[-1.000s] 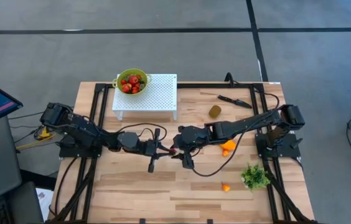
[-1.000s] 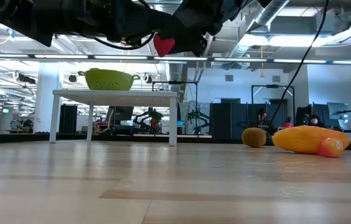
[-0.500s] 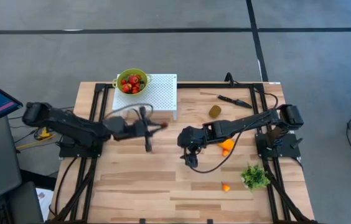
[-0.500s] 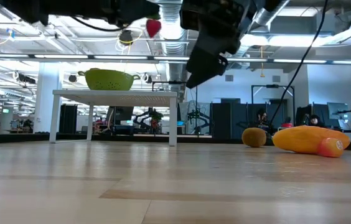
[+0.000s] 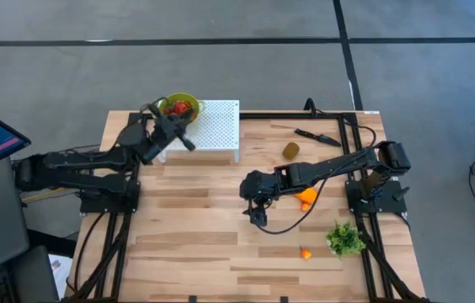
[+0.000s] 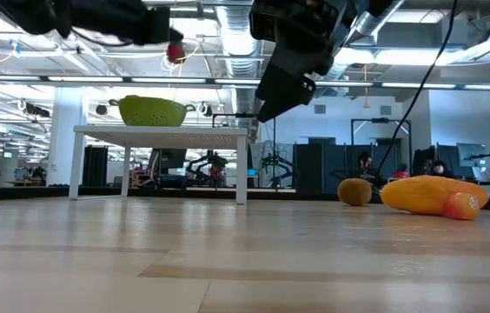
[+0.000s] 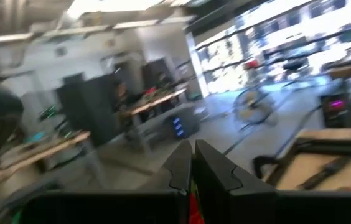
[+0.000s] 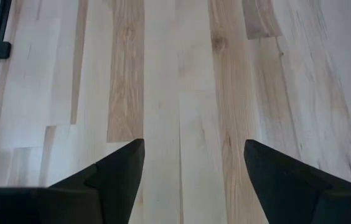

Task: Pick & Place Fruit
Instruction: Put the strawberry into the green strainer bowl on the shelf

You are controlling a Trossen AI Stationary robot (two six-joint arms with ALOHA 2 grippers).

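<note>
Left gripper (image 5: 184,139) swung to green bowl (image 5: 170,102), pinching half-hidden red fruit (image 6: 175,52), right gripper (image 5: 256,215) open, empty

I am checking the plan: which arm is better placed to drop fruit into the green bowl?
Left: its hand is shut on a red fruit near the green bowl.

Wooden slatted table (image 5: 195,227), pale and darker planks alternating. At its far edge stood a white perforated stand (image 5: 208,128). Lying directly on the boards: a brownish kiwi-like oval (image 5: 290,151), a black knife (image 5: 317,135) just beyond it, an elongated orange fruit (image 5: 308,198), a green leafy bunch (image 5: 344,239), and a small orange piece (image 5: 305,253) beside the bunch.
</note>
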